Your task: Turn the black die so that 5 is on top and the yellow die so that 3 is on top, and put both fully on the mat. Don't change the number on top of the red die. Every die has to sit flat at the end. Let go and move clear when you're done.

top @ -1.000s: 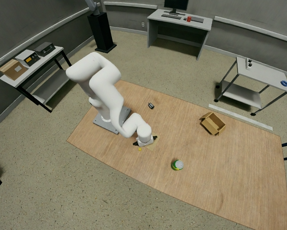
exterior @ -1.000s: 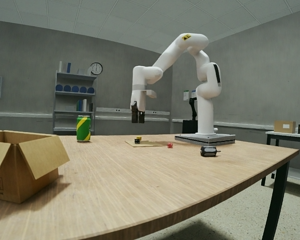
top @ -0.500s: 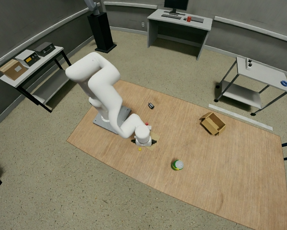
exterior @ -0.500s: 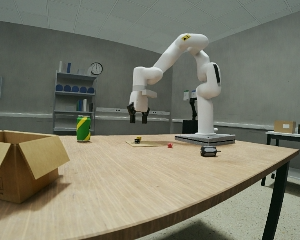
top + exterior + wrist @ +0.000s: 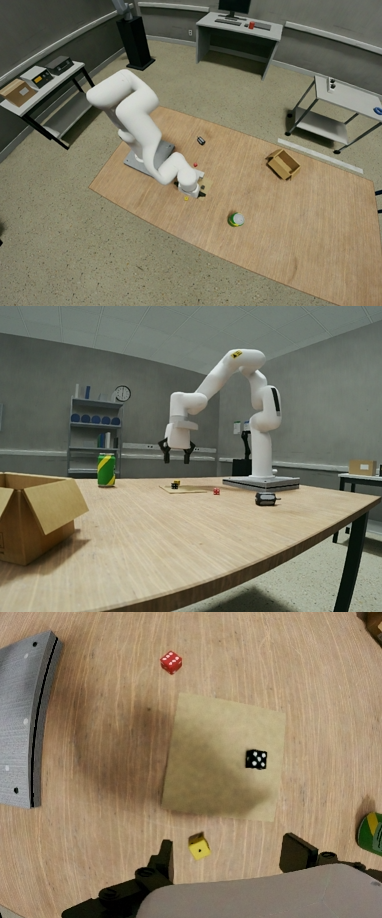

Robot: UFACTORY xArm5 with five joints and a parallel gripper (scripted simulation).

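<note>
Hovering wide open, empty jaws (image 5: pixel 176 459), three dice, one black die (image 5: pixel 203 187) (image 5: pixel 174 486) (image 5: pixel 256 759) on one mat (image 5: pixel 207 183) (image 5: pixel 191 489) (image 5: pixel 215 757).

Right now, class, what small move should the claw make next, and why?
Probably shift the open claw sideways over the yellow die: it shows 1, not 3, and lies off the mat, nearer one finger.

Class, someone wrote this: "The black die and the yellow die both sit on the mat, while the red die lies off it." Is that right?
Not quite: the yellow die is off the mat, as the wrist view shows. The rest stands.
</note>
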